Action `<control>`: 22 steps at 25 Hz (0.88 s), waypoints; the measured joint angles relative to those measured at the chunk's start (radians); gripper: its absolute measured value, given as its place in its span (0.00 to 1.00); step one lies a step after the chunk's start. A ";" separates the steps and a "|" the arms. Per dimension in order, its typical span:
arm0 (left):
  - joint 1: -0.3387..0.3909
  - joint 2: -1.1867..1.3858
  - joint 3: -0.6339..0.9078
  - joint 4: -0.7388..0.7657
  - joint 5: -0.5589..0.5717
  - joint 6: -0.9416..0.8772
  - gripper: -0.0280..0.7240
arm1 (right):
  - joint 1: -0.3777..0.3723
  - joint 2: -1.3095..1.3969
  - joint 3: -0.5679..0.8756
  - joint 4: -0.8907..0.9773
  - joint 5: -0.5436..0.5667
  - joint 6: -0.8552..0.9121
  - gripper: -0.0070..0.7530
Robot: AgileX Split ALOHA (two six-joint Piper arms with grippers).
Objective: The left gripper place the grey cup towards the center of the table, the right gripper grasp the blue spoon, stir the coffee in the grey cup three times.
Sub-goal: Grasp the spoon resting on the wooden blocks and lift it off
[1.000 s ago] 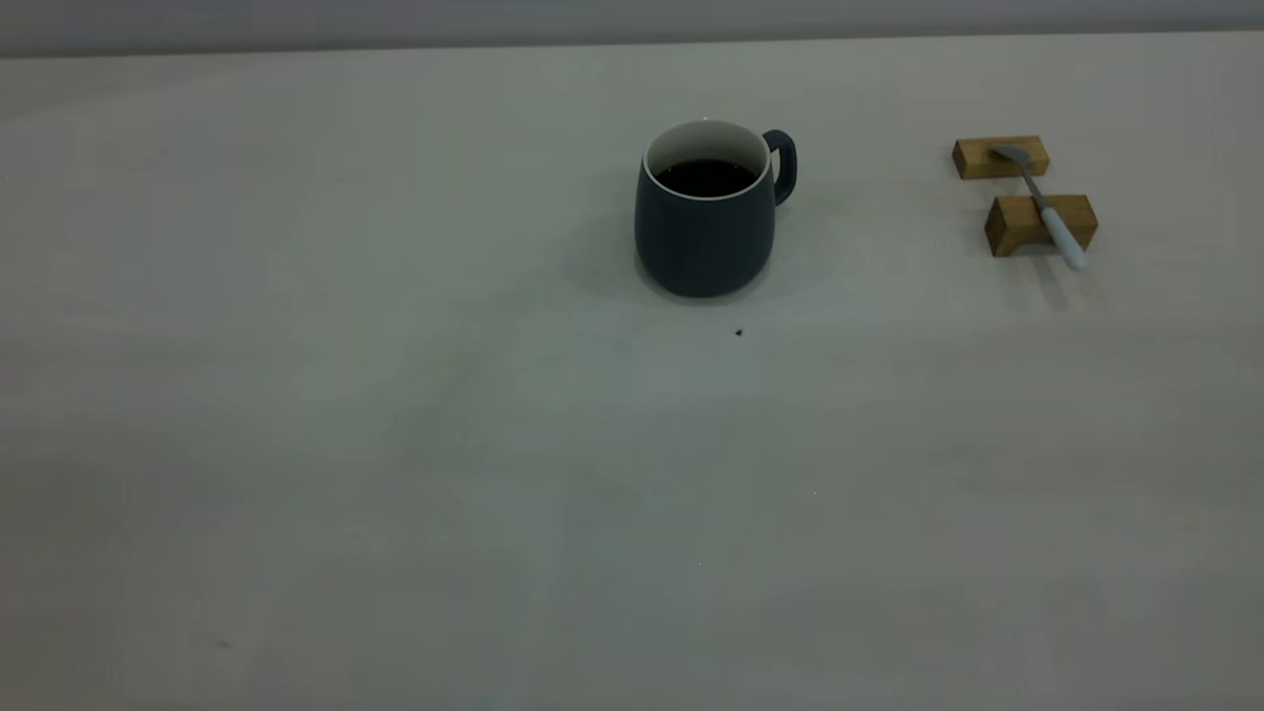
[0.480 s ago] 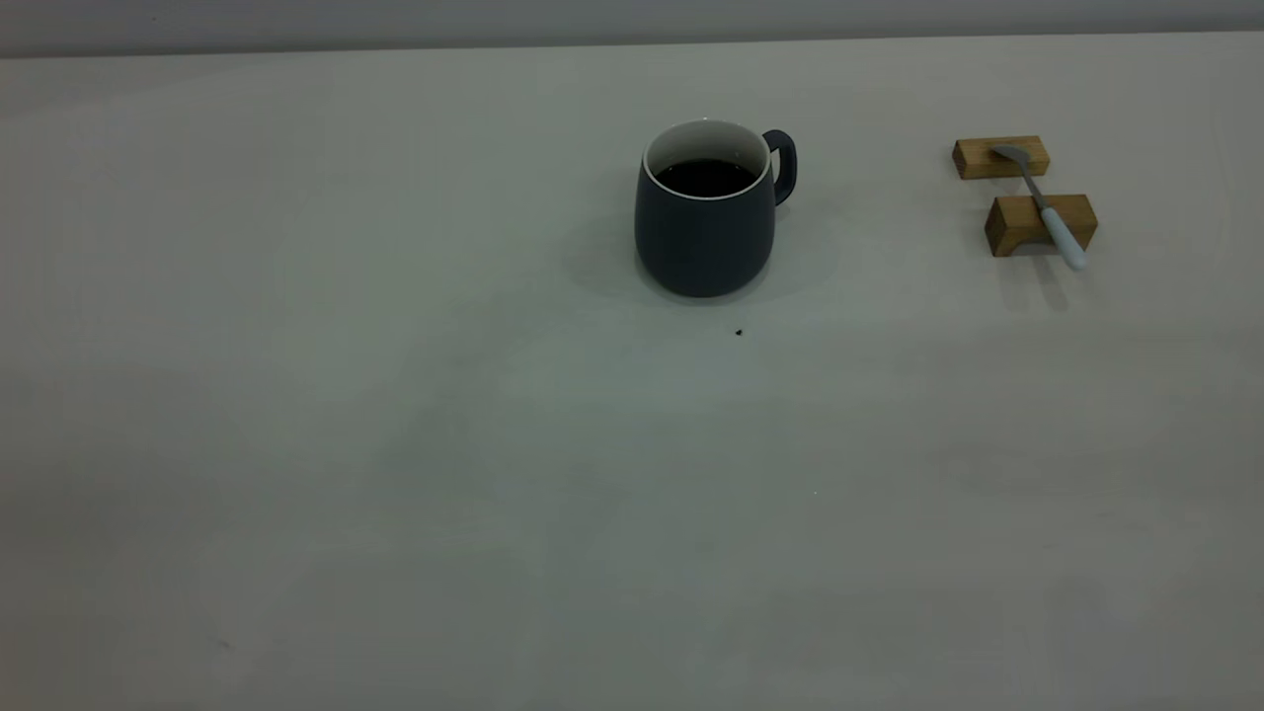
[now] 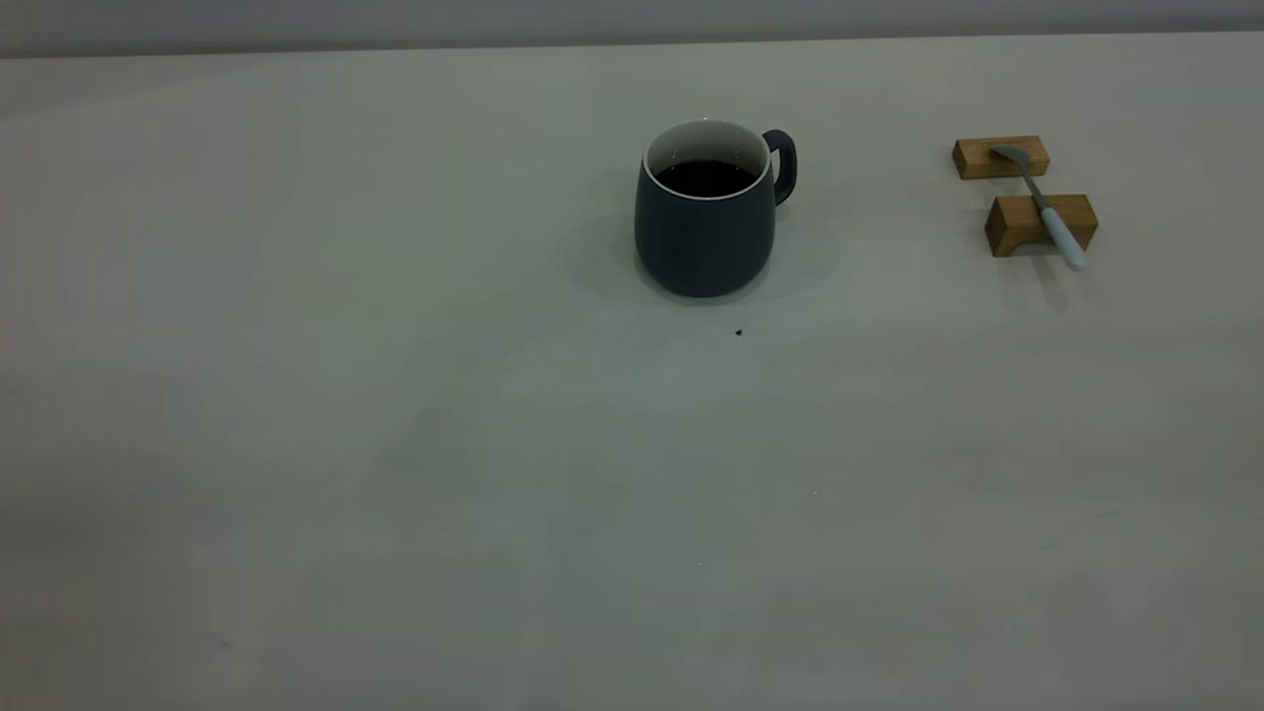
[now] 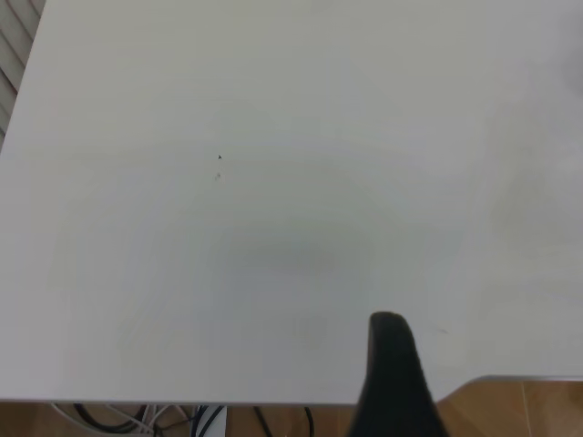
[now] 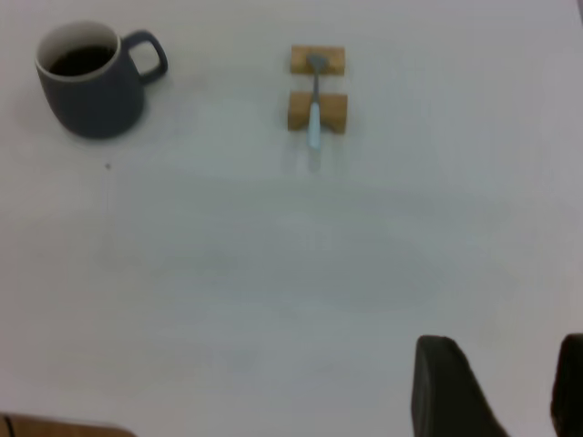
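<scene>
The grey cup (image 3: 703, 237) stands upright near the middle of the table (image 3: 395, 444), its handle turned to the right, with dark coffee (image 3: 705, 178) inside. The blue spoon (image 3: 1059, 229) lies at the far right across two wooden blocks, pale handle toward the front. Neither gripper appears in the exterior view. In the right wrist view my right gripper (image 5: 503, 387) is open and empty, well short of the cup (image 5: 91, 96) and the spoon (image 5: 314, 118). My left gripper (image 4: 393, 369) shows only as a black tip over the table's edge, with no object near it.
Two wooden blocks (image 3: 978, 158) (image 3: 1017, 227) carry the spoon at the right. A tiny dark speck (image 3: 739, 333) lies just in front of the cup. Brown floor (image 4: 519, 410) and cables (image 4: 182, 421) show past the table's edge by the left arm.
</scene>
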 joint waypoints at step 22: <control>0.000 0.000 0.000 0.000 0.001 0.000 0.82 | 0.000 1.243 -0.290 0.081 -0.543 -0.149 0.75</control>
